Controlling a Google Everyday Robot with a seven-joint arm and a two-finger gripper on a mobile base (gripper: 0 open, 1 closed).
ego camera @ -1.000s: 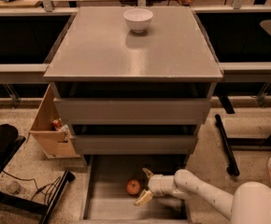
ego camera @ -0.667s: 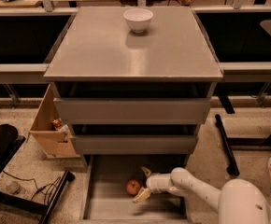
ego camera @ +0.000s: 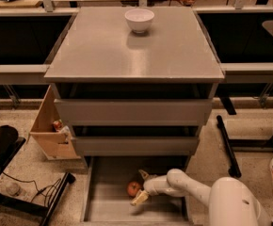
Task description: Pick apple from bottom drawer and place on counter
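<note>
The apple (ego camera: 134,188), small and orange-red, lies in the open bottom drawer (ego camera: 108,206), a shallow grey tray pulled out below two closed drawer fronts. My gripper (ego camera: 140,187) reaches into the drawer from the right on a white arm (ego camera: 193,189). It is open, with one finger (ego camera: 142,174) behind the apple and the other (ego camera: 139,199) in front of it. The fingers bracket the apple's right side. The counter (ego camera: 127,51) is the broad grey cabinet top above.
A white bowl (ego camera: 139,20) stands at the back middle of the counter. A wooden box (ego camera: 49,135) with small items sits on the floor left of the cabinet. Cables and a black frame (ego camera: 28,197) lie at the lower left. A black stand leg (ego camera: 228,145) lies at the right.
The arm has shifted slightly left, bringing the open fingers closer around the apple. The apple has not moved.
</note>
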